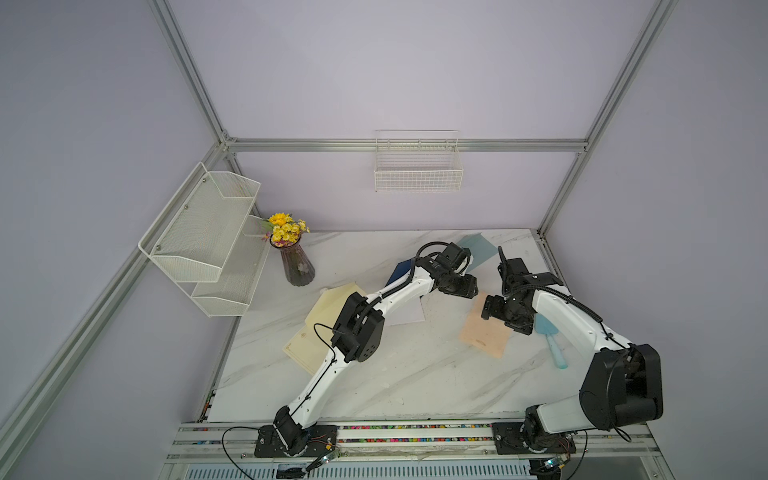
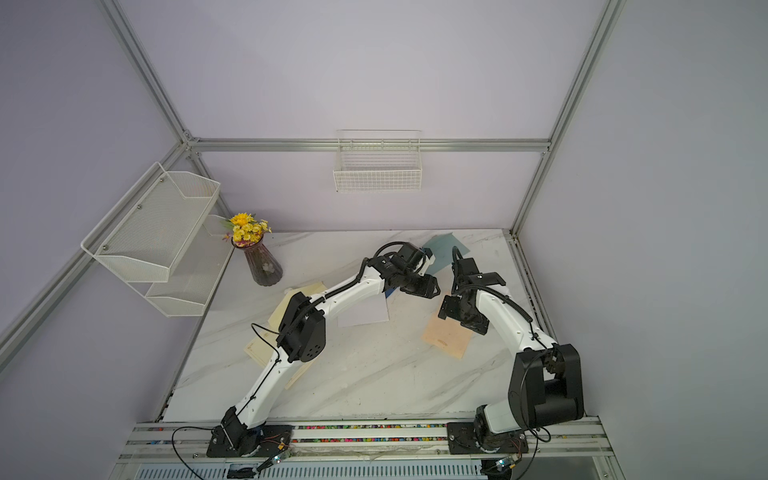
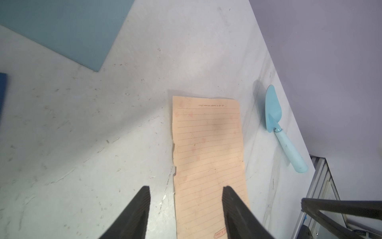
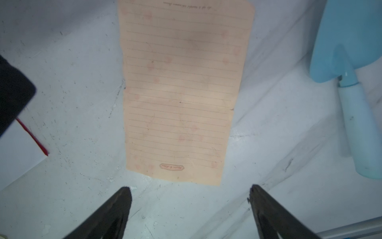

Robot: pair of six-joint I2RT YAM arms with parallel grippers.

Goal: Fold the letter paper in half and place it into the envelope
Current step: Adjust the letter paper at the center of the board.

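Peach letter paper (image 4: 182, 93), dotted lines, pink spots; light-blue trowel (image 3: 275, 111); white grey-veined marble tabletop (image 1: 395, 374); yellow flowers (image 1: 284, 226).

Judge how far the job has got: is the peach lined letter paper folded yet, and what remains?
Done: nothing visible; the peach lined letter paper lies flat and unfolded on the white marble table. In hand: the left gripper is open over one long edge, the right gripper open just short of one end. Left: fold it in half and slip it into the cream envelope partly hidden by the left arm.
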